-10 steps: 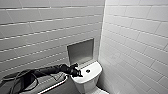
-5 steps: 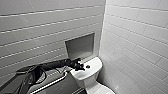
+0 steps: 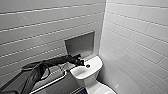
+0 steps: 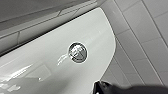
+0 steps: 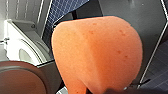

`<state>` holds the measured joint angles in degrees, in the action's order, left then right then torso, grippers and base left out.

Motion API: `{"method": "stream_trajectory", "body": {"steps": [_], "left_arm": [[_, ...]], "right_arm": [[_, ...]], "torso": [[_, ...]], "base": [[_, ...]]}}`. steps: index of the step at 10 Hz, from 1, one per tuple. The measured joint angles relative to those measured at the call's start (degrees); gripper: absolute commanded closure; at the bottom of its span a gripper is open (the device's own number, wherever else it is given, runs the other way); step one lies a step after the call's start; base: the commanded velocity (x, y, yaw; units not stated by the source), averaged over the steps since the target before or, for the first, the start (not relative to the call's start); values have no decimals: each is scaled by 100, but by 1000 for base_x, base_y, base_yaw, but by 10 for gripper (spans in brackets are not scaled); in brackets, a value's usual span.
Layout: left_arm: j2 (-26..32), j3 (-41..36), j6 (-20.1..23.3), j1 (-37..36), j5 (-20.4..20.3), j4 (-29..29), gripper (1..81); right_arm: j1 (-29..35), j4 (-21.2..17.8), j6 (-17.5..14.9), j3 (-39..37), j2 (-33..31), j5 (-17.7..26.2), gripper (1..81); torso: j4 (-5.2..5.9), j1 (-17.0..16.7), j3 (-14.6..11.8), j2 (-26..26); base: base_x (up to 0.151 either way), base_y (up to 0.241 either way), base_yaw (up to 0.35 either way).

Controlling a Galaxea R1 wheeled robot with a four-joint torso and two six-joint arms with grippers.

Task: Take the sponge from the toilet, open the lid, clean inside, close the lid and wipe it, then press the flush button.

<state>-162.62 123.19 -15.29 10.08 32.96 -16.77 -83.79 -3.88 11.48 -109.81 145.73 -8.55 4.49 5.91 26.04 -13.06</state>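
My left arm reaches from the lower left across to the toilet [image 3: 86, 72]. Its gripper [image 3: 82, 62] hangs shut just above the tank top, a little to the left of the round chrome flush button [image 3: 87, 66]. In the left wrist view the button [image 4: 77, 52] sits on the glossy white tank top, with a dark fingertip [image 4: 103, 87] short of it. The orange sponge [image 5: 97, 55] looms close in the right wrist view, with my right gripper shut on it. Behind it stands the toilet [image 5: 15, 35] with its white oval lid [image 5: 27, 53] down.
White tiled walls meet in a corner right behind the toilet. A grey recessed niche [image 3: 80, 46] sits in the wall above the tank. A dark counter edge [image 3: 52, 82] runs left of the toilet. Dark blue floor tiles [image 5: 60, 10] lie around the toilet.
My left gripper has crept down and to the right over the tank top, closer to the flush button. The head view has shifted slightly.
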Motion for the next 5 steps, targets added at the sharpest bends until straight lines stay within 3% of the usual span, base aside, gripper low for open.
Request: {"method": "stream_trajectory", "body": {"steps": [5], "left_arm": [[-805,1050,-144,-38,-271,0,811]], "right_arm": [[0,-6,1,-20,105,-2,811]], "torso": [[0,0,54,2]], "base": [[0,0,0]]}}
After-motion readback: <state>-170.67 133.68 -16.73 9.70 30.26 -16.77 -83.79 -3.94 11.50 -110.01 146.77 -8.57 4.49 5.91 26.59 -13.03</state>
